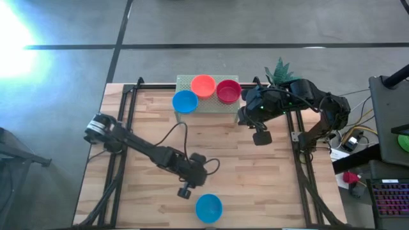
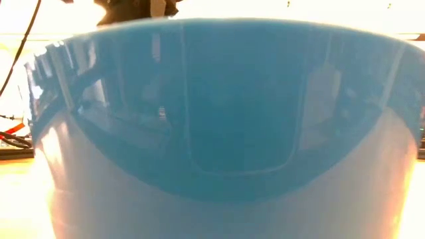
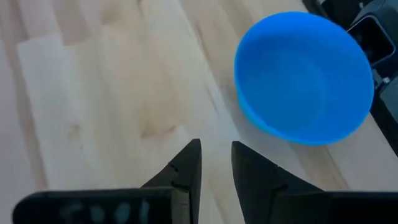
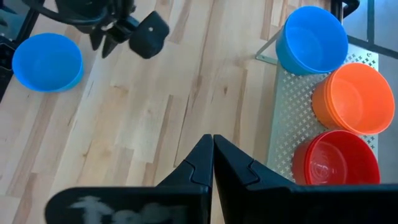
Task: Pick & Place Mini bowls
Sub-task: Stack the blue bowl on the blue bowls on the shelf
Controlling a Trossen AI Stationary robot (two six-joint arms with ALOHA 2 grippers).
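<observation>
Mini bowls, small round plastic: one blue bowl [image 1: 208, 207] sits alone at tabletop [image 1: 268, 179] near edge, just beside left gripper [image 1: 185, 191], fingers slightly apart, empty. Probably light, stiff, slick-walled; pinch over rim. Right gripper [image 1: 261, 137] closed, empty, near perforated mat [image 4: 283, 118] w/ other bowls.

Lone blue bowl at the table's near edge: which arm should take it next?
Left. Its tool sits beside that blue bowl, jaws apart and empty. The right tool is shut, across the table near the bowls on the mat.

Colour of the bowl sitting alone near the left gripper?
Blue. The lone bowl sits empty on the wood table, clearest in the left wrist view.
</observation>
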